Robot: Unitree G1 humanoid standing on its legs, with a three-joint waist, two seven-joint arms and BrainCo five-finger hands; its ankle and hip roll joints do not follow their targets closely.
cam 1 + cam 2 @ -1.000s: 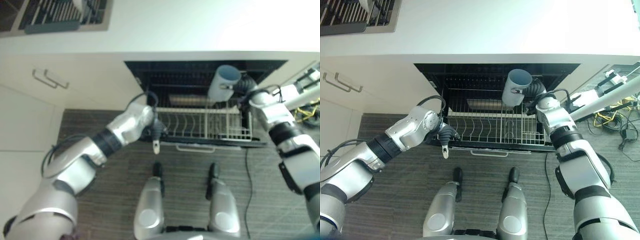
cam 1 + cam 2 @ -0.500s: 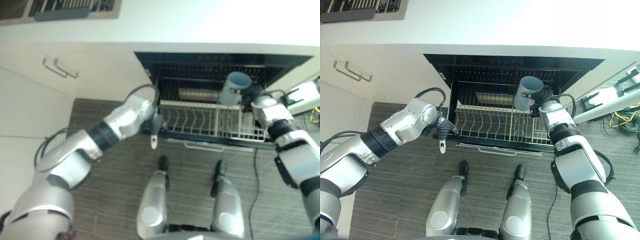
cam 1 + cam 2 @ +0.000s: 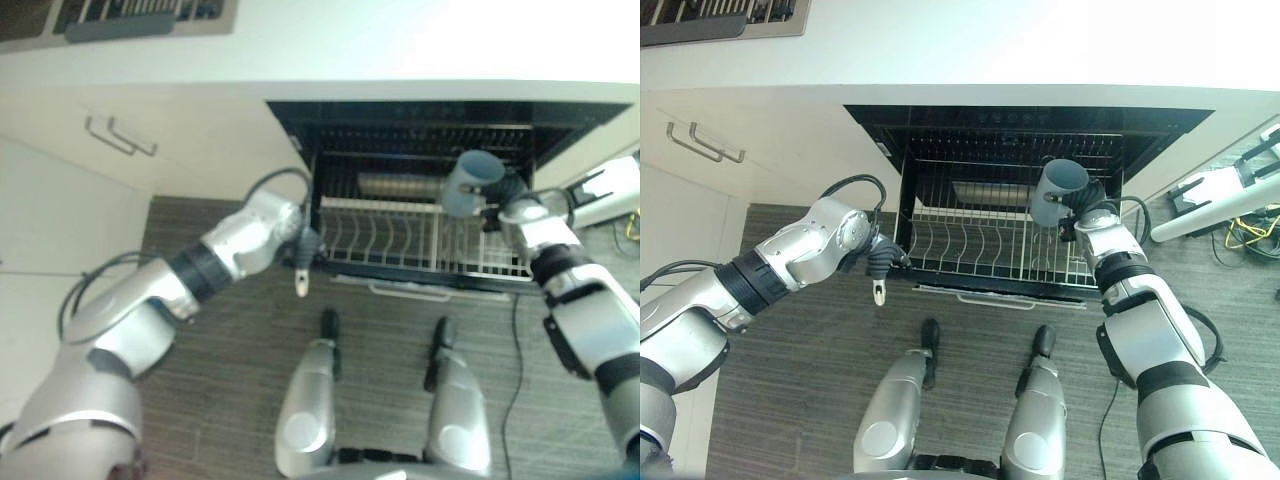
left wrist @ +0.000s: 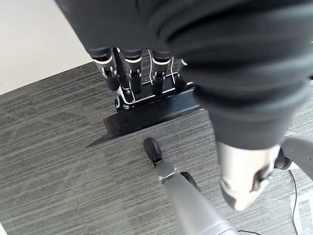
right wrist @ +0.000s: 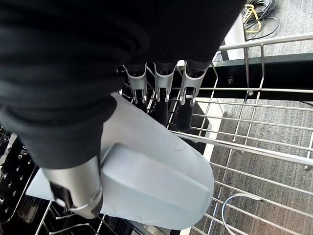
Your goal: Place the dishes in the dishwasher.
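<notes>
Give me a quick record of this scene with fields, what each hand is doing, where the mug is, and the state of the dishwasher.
Right hand: curled round a pale blue ceramic mug, held over the right part of the rack
Mug: tilted, mouth towards the dishwasher interior, not yet set down
Left hand: fingers open near the left front corner of the white wire dish rack
Dishwasher: open, rack pulled out over the grey wood-grain floor
</notes>
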